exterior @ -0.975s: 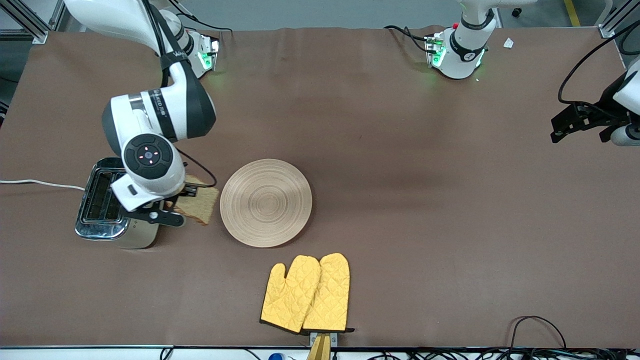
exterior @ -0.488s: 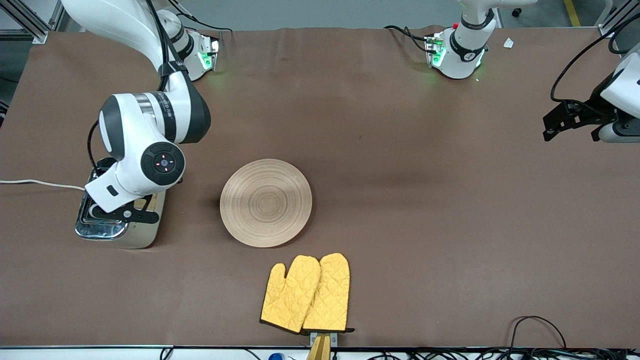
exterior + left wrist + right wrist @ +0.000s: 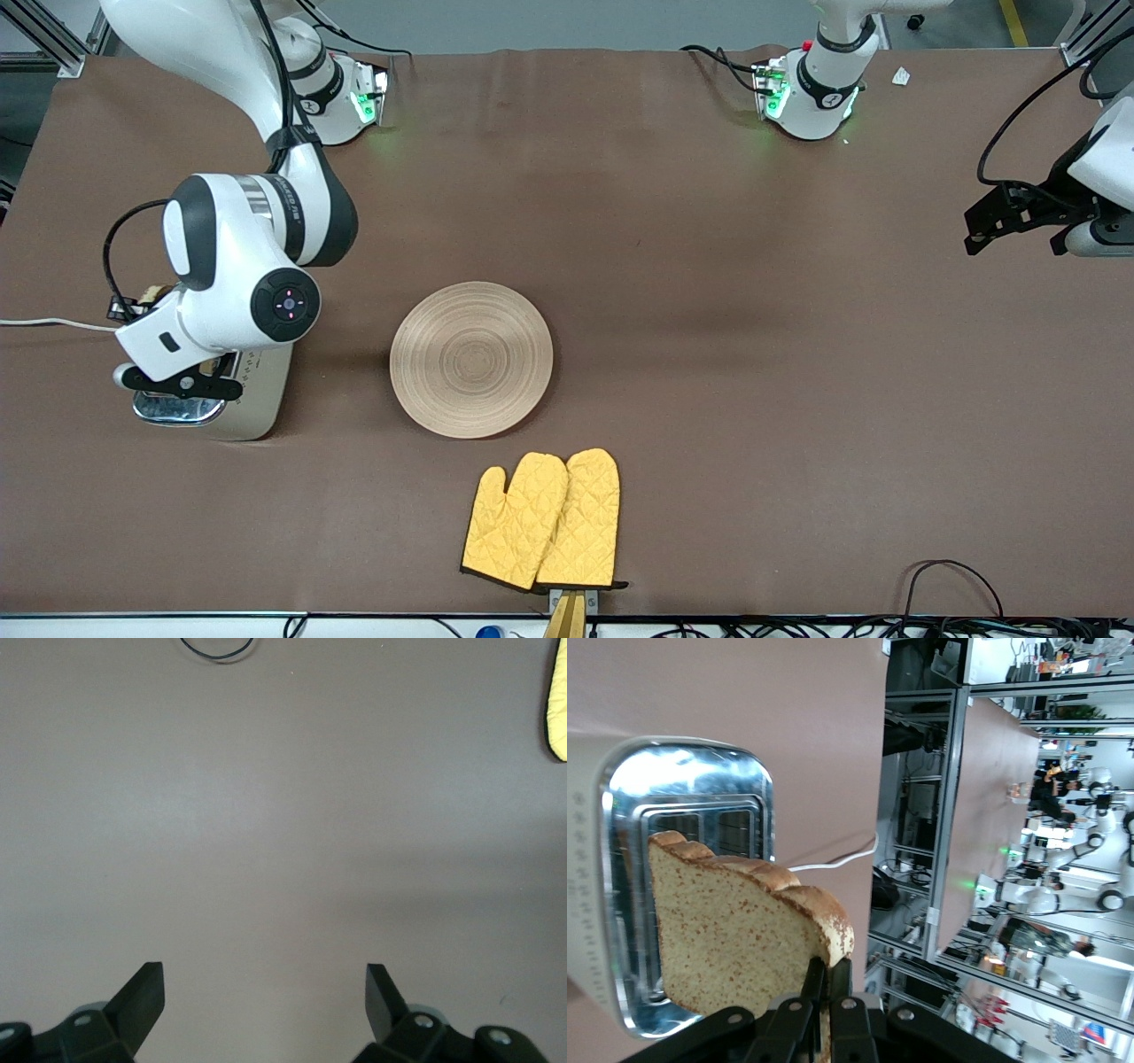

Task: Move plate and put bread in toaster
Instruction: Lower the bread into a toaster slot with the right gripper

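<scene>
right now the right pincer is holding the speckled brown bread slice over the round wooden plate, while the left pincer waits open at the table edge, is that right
Not quite. The right pincer holds the speckled light-brown bread slice over the chrome-topped cream toaster, not the plate; the right wrist view shows this. The round pale wooden plate lies bare beside the toaster, toward the left arm's end. The left pincer does wait open near the table edge.

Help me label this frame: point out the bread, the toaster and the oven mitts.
bread (image 3: 735, 939), right wrist view, middle of the slice's face.
toaster (image 3: 691, 771), right wrist view, chrome top.
oven mitts (image 3: 542, 518), front view, middle of the yellow pair.
</scene>
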Action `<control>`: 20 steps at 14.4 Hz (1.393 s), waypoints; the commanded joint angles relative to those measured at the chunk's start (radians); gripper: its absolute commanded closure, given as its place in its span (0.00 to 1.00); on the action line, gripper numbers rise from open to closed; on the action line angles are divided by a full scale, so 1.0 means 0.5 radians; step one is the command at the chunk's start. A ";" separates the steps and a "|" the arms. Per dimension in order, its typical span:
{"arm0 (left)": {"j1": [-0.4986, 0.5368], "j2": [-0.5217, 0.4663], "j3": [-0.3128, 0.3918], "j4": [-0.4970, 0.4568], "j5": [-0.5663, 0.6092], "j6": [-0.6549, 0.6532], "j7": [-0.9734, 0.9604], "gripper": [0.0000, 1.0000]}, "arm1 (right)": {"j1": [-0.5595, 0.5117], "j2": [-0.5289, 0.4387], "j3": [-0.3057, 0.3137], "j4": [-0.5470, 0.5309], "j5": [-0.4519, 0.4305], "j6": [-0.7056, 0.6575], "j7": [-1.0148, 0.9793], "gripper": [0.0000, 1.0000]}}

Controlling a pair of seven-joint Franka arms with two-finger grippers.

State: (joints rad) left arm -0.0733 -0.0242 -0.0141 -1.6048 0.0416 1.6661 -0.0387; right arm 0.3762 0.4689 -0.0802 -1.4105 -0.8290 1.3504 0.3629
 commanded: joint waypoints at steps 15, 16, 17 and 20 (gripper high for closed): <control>0.009 0.018 0.007 0.037 -0.056 -0.025 -0.012 0.00 | -0.071 0.243 0.019 0.008 -0.039 -0.047 0.099 1.00; 0.002 0.018 0.007 0.037 -0.056 -0.025 -0.018 0.00 | -0.068 0.265 0.022 0.008 -0.035 -0.032 0.157 1.00; -0.004 0.018 0.007 0.037 -0.056 -0.025 -0.024 0.00 | -0.068 0.289 0.025 0.008 -0.035 -0.007 0.170 1.00; -0.007 0.009 0.004 0.031 -0.056 -0.031 -0.027 0.00 | -0.071 0.326 0.025 0.008 0.029 0.067 0.173 0.99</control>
State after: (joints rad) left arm -0.0754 -0.0225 -0.0123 -1.6045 0.0283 1.6657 -0.0389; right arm 0.3492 0.6236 -0.0773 -1.4111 -0.8287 1.3776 0.4278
